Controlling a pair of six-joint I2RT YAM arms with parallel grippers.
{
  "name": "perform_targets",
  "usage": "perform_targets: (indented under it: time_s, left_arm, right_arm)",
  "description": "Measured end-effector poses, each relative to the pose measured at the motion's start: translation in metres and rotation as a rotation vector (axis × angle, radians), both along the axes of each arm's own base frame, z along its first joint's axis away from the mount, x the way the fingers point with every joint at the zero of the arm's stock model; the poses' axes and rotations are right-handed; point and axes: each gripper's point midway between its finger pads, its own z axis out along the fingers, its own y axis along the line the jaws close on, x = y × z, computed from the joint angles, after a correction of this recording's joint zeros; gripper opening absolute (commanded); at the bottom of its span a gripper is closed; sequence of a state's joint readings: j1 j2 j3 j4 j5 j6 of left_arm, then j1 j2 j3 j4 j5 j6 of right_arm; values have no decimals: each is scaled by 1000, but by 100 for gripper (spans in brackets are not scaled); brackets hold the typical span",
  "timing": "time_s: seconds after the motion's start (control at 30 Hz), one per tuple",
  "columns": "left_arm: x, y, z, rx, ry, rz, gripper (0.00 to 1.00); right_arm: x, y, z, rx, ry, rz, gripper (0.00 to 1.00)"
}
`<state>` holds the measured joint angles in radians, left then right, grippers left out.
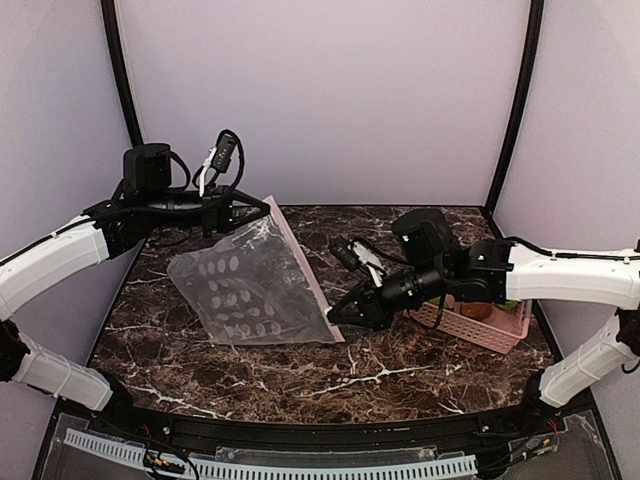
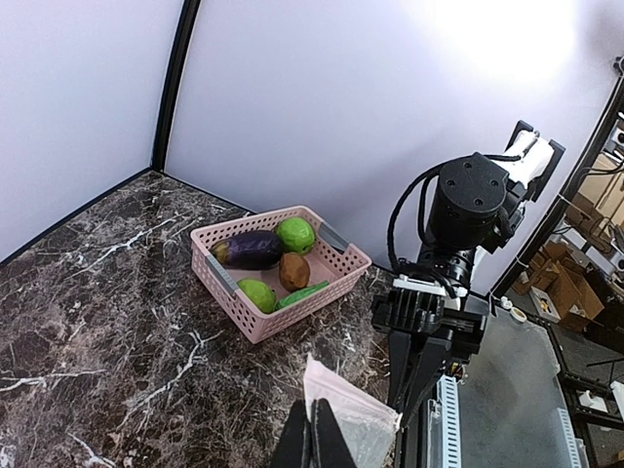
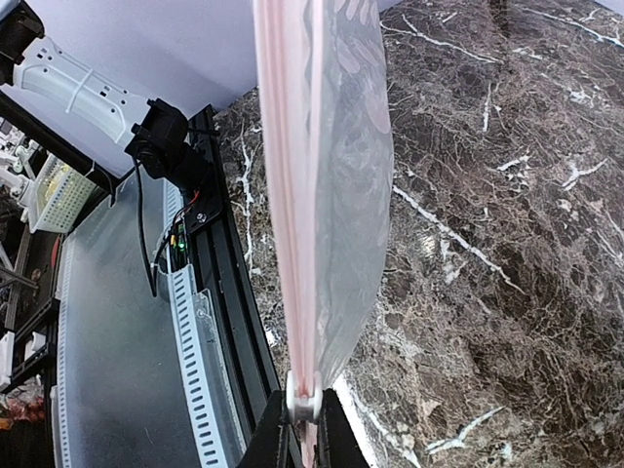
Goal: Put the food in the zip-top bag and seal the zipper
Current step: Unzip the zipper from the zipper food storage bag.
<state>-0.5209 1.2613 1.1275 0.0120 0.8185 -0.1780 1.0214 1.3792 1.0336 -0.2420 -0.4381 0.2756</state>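
Observation:
The zip-top bag (image 1: 245,285), clear with white dots, hangs stretched above the table between both grippers. My left gripper (image 1: 262,208) is shut on its far top corner; in the left wrist view its fingers (image 2: 314,444) pinch the bag's whitish corner (image 2: 341,395). My right gripper (image 1: 335,315) is shut at the near lower corner. There its jaws (image 3: 303,434) clamp the white slider (image 3: 303,398) of the zipper (image 3: 288,195). The food lies in the pink basket (image 2: 234,292): eggplant (image 2: 252,249), round green fruit (image 2: 295,234), brown lump (image 2: 293,270), green pear (image 2: 257,293), cucumber piece (image 2: 304,292).
The pink basket (image 1: 490,335) stands at the right of the marble table, partly behind my right arm (image 1: 470,275). Black frame posts and pale walls close the back and sides. A black rail with a white slotted strip (image 1: 270,465) runs along the near edge.

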Motion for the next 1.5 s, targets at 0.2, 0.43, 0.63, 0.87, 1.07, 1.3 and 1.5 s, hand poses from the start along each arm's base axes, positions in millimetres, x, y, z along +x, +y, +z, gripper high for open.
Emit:
perform_targets:
  time_s: [0.2, 0.43, 0.63, 0.87, 1.07, 1.3, 1.5]
  left_arm:
    - [3, 3, 0, -1, 2, 11, 1]
    - [9, 9, -1, 0, 4, 32, 1]
    - [10, 9, 0, -2, 3, 31, 1]
    - [0, 2, 0, -41, 22, -86, 1]
    - [-30, -21, -27, 2, 104, -261, 1]
    - [-62, -37, -43, 44, 155, -395, 1]
    - [-65, -36, -45, 48, 162, -411, 1]
  right_arm:
    - [-3, 0, -1, 1, 9, 9, 1]
    - [-6, -1, -7, -12, 29, 9, 1]
    - [-7, -3, -11, -30, 46, 6, 43]
    - [-7, -17, 1, -41, 18, -43, 77]
    - [5, -40, 55, 66, -108, -164, 78]
    - [14, -43, 78, 134, -180, -208, 66]
    - [13, -22, 47, 67, -160, -163, 51]
